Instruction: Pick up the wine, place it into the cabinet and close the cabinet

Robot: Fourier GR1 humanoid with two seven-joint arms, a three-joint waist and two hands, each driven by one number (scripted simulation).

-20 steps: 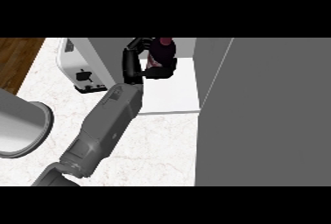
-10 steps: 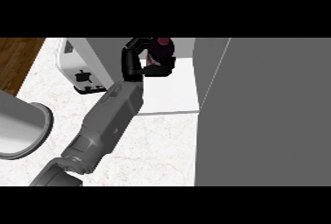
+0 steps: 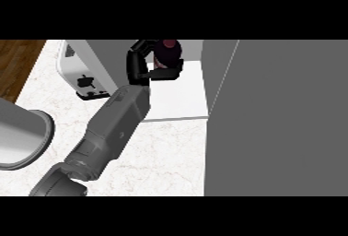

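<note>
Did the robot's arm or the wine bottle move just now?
Only a little. The left hand, fingers curled round the wine bottle, edged slightly farther in over the cabinet's white shelf. Nothing was let go. The toaster and the grey panel on the right stayed put.

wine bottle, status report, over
Left hand curled round wine bottle, held over the cabinet's white shelf. Right hand not in view. Cabinet door open; toaster left of the hand, apart.
</note>
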